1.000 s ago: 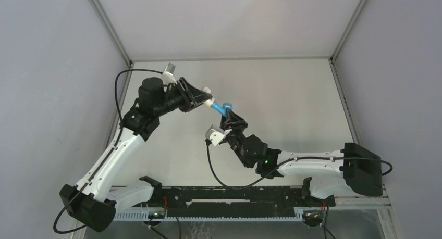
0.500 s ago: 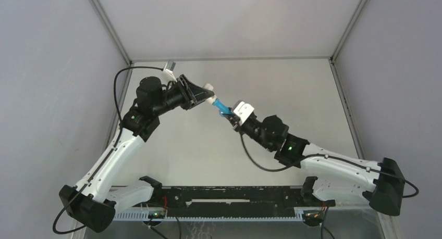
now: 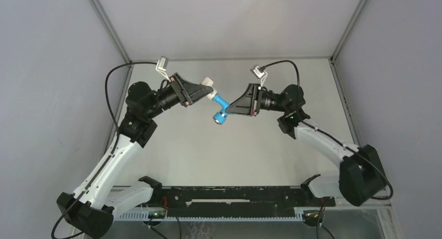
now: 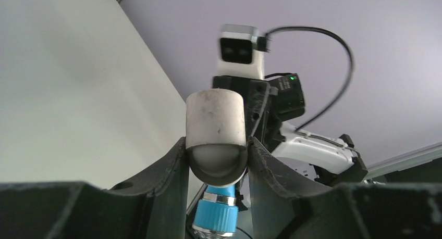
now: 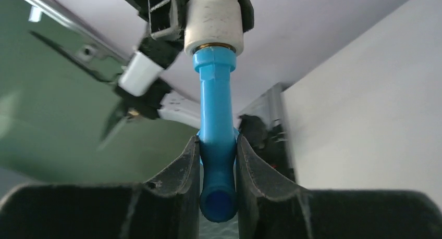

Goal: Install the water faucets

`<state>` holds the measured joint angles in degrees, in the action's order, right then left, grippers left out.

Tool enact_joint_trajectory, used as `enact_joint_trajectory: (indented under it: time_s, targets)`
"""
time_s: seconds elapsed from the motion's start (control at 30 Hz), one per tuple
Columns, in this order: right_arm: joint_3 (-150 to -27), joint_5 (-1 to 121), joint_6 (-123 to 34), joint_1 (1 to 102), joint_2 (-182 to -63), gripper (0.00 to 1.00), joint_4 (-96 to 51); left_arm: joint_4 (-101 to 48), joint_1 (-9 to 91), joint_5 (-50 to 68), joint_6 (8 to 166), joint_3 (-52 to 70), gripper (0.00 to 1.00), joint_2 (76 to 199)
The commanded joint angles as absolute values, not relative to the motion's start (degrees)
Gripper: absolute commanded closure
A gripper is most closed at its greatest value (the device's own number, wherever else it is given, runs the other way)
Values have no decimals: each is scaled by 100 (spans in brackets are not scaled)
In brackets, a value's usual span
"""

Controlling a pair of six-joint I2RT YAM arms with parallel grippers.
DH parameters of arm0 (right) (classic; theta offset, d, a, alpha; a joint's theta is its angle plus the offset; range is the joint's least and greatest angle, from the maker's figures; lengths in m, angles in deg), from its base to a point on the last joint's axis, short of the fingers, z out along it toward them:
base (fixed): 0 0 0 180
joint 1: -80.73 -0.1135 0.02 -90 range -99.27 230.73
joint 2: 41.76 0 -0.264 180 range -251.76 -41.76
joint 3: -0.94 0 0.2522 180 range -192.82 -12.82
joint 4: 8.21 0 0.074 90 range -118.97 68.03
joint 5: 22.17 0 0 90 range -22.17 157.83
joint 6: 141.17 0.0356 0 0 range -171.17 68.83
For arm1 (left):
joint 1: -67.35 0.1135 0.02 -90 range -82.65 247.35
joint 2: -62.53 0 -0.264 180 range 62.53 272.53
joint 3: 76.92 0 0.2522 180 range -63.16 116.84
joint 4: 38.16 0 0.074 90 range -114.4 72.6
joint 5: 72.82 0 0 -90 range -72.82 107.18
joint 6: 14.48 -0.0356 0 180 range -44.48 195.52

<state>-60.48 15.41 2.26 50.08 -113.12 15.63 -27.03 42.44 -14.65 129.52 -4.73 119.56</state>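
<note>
Both arms are lifted above the table [image 3: 208, 155] and bent inward, so their tips meet over its far half. The left gripper [image 3: 209, 91] points right and pinches a short white fitting [image 4: 216, 119] between narrowly set jaws. The right gripper [image 3: 228, 109] points left, clamped tight on the blue faucet [image 5: 215, 114], whose far end meets the fitting's mouth in mid-air.
</note>
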Motion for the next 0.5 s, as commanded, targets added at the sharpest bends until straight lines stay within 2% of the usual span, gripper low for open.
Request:
enact_joint_trajectory:
  time_s: [0.0,0.07,0.1,0.13,0.17,0.2,0.27,0.37,0.47]
  targets:
    - [-6348,178,4397,5120,-12145,100,4321,-3756,4274,-1659,12609,-734,100,11628]
    - [-6319,250,4776,5139,-12359,99,4752,-3697,4274,-1488,12592,-759,100,11547]
    - [-6301,261,4750,5160,-12396,81,4767,-3640,4274,-1355,12563,-759,100,11499]
    - [-6252,301,4629,5182,-12393,53,4629,-3597,4272,-1225,12532,-761,100,11431]
    - [-6222,345,4340,5200,-12338,33,4270,-3548,4274,-1109,12513,-774,100,11366]
    - [-6199,399,3925,5226,-12217,19,3686,-3482,4277,-978,12495,-762,100,11316]
    - [-6219,635,2623,5250,-11816,2,2199,-3287,4281,-841,12434,-694,100,11235]
    - [-6440,1333,922,5325,-11244,0,-174,-3006,4282,-717,12405,-536,100,11203]
    - [-6536,2047,-118,5398,-10744,0,-1525,-2739,4283,-522,12438,-399,100,11169]
